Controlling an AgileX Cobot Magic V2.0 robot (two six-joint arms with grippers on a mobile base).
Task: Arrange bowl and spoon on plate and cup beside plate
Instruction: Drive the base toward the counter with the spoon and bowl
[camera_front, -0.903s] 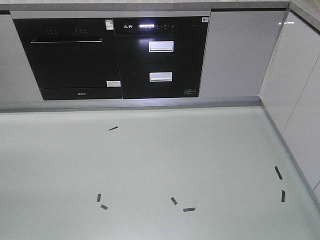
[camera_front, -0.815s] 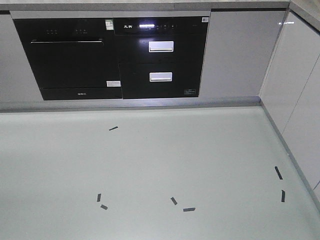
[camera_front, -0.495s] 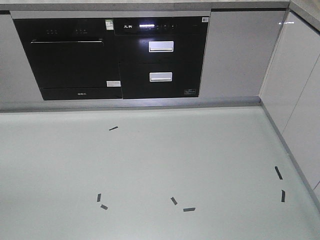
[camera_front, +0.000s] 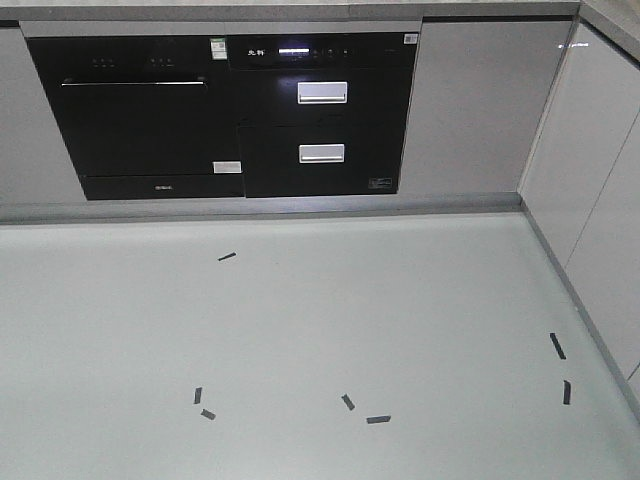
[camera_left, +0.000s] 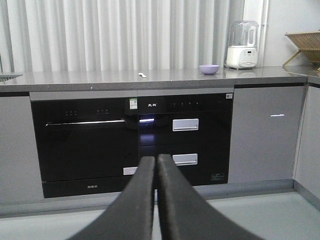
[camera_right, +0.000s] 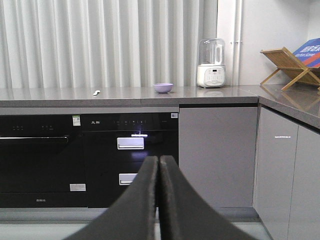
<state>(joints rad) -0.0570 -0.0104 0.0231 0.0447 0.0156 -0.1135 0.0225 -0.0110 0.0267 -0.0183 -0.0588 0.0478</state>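
Observation:
A small lavender bowl (camera_left: 209, 69) (camera_right: 163, 87) sits far off on the grey countertop (camera_left: 100, 77) (camera_right: 50, 94). The pale spoon (camera_left: 142, 75) (camera_right: 96, 92) lies on the same counter to the bowl's left. No plate or cup is in view. My left gripper (camera_left: 156, 161) is shut with nothing in it, low in front of the black ovens. My right gripper (camera_right: 158, 160) is shut too, holding nothing. Both are well short of the counter. The front view shows only floor and cabinets, no gripper.
Black built-in appliances (camera_front: 220, 115) (camera_left: 130, 140) fill the cabinet front under the counter. A white blender (camera_left: 241, 44) (camera_right: 210, 62) stands right of the bowl, a wooden rack (camera_right: 292, 67) on the right side counter. Grey floor (camera_front: 300, 330) carries black tape marks (camera_front: 347, 401).

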